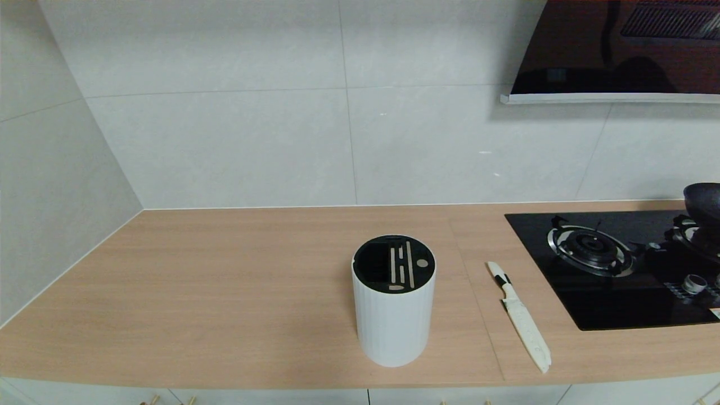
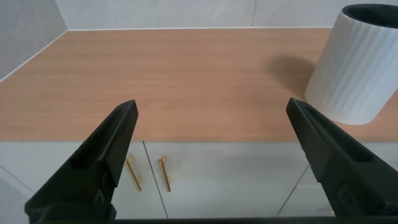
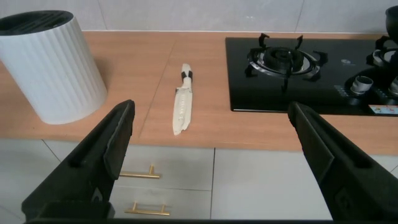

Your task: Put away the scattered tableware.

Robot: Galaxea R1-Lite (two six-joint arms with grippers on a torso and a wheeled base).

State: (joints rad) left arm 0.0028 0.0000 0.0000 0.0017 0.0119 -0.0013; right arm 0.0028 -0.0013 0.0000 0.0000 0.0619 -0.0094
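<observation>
A white ribbed cylindrical knife holder (image 1: 394,301) with a black slotted top stands near the counter's front edge; it also appears as the holder (image 2: 356,65) and the holder (image 3: 51,67) in the wrist views. A white knife (image 1: 520,315) lies flat on the counter between the holder and the stove, blade toward the front edge, also seen as the knife (image 3: 182,107). My left gripper (image 2: 211,168) hangs open in front of the counter edge, left of the holder. My right gripper (image 3: 211,168) is open, off the counter edge before the knife. Both hold nothing.
A black gas stove (image 1: 619,264) with burners and knobs takes up the right end of the wooden counter (image 1: 225,281). A dark pot (image 1: 703,199) sits on its far burner. A range hood (image 1: 613,50) hangs above. Cabinet fronts with gold handles (image 2: 163,173) lie below the edge.
</observation>
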